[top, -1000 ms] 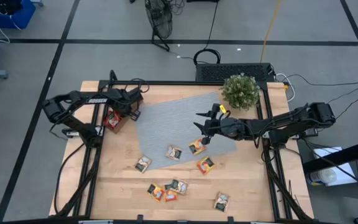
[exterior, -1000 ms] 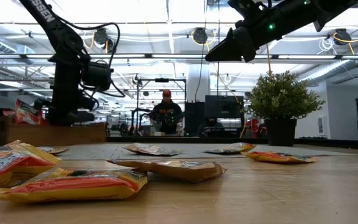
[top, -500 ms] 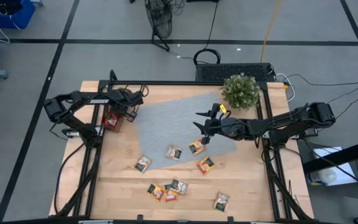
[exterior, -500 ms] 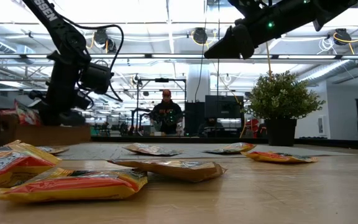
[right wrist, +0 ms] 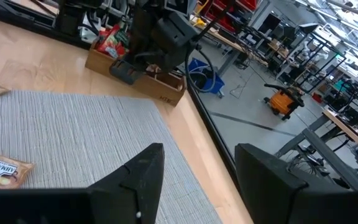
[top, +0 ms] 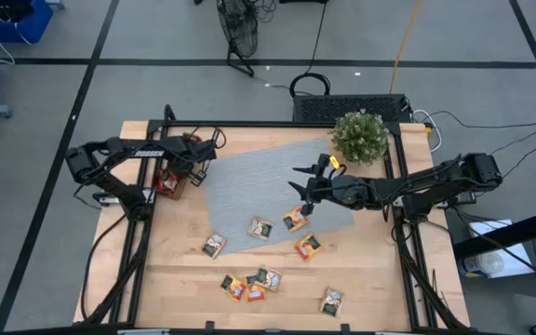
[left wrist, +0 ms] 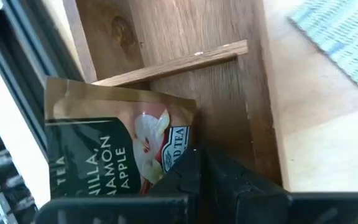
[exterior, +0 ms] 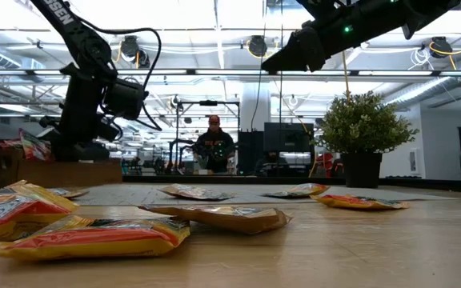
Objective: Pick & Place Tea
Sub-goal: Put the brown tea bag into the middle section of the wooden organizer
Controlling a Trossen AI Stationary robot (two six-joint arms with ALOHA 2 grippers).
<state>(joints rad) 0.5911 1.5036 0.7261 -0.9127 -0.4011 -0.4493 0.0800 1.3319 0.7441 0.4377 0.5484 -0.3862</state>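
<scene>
**Left arm at the tray with a sachet, right arm waiting over the mat**

The left gripper sits low over the wooden compartment tray at the table's left edge. Its wrist camera shows a dark vanilla-cinnamon-apple tea sachet right at its fingertips, standing in a tray compartment against a thin wooden divider. Whether the fingers are pinching it or just letting go, I cannot tell. My guess is this is the drop-off, with the sachet being slotted in on edge beside those already filed there.

The right gripper hovers above the grey woven mat, fingers part open and empty, near an orange sachet at the mat's edge, probably its next pick.

The remaining loose sachets lie scattered on the mat and the bare wood toward the front, well apart from the tray. A potted plant stands at the back.
</scene>
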